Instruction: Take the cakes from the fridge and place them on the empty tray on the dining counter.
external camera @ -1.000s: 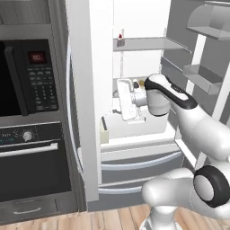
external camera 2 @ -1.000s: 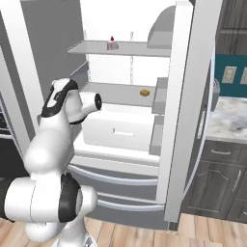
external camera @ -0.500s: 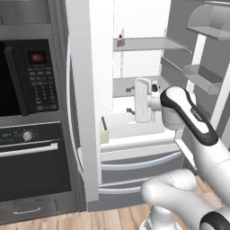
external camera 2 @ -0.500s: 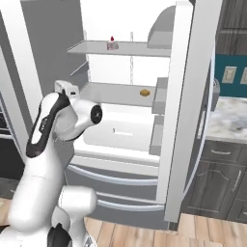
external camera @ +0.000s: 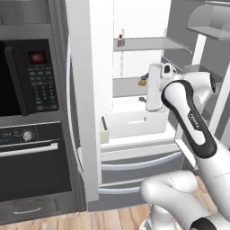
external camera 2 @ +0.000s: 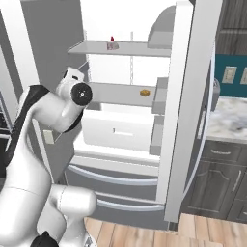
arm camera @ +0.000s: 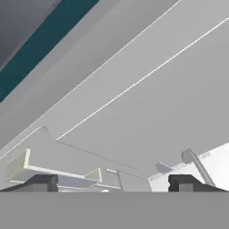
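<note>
The fridge (external camera: 83, 112) stands with both doors swung wide, its white interior showing. On its top shelf sits the white wedge cake with a cherry (external camera: 120, 40) (external camera 2: 112, 44). The flat tan-brown cake (external camera: 142, 82) (external camera 2: 144, 92) lies on the middle shelf. My white hand (external camera: 155, 88) hovers at that shelf's height, just right of the brown cake and apart from it. My gripper (arm camera: 115, 182) is open, its dark fingertips (arm camera: 43, 181) far apart with nothing between them, looking up along grey fridge panels. The tray and the dining counter are out of view.
A black microwave (external camera: 28, 76) and oven (external camera: 31, 161) stand close on the left of the fridge. Door bins (external camera: 211, 22) jut out at the upper right. A white drawer (external camera 2: 118, 130) lies below the shelves. A marble-topped dark cabinet run (external camera 2: 231, 120) is to the right.
The hand has moved right and slightly up toward the middle shelf, the forearm swinging up in front. The jaws have stayed wide open. The cakes have not moved.
</note>
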Robot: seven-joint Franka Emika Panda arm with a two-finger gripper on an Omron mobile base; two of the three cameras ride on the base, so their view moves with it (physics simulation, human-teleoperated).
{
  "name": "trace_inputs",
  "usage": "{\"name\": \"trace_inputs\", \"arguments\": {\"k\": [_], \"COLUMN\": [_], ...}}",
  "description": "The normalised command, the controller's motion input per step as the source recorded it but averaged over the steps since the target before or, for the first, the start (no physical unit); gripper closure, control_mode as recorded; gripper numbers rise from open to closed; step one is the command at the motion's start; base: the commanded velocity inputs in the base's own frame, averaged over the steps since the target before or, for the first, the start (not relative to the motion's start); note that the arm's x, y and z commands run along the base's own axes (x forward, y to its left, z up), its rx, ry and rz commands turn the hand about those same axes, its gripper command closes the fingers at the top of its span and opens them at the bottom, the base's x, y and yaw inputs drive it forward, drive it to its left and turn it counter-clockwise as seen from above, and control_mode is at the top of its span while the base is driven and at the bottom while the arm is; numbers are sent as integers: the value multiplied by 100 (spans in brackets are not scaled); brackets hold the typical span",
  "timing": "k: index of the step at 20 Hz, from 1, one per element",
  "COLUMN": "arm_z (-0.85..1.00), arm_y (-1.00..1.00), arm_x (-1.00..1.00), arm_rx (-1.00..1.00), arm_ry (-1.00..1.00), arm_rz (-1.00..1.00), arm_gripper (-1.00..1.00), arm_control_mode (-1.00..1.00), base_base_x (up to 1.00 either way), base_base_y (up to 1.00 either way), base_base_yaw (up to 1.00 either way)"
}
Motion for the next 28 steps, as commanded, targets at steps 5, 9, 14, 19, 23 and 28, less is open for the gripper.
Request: {"name": "trace_inputs", "arguments": {"k": [5,9,14,19,23,28], "arm_z": [-24,-20,-9,0,1,-2], "arm_y": [-40,-3,-4,-48,-70,-62], "arm_x": [-50,-75,-74,-39,-25,0], "arm_rx": [14,20,19,32,36,34], "arm_ry": [27,2,3,18,24,12], "arm_rz": [-28,-38,-45,-61,-63,-18], "arm_gripper": [-100,-100,-100,-100,-100,-100], "arm_control_mode": [-100,-100,-100,-100,-100,-100], "base_base_x": [0,0,0,0,0,0], "base_base_y": [0,0,0,0,0,0], "base_base_yaw": [0,0,0,0,0,0]}}
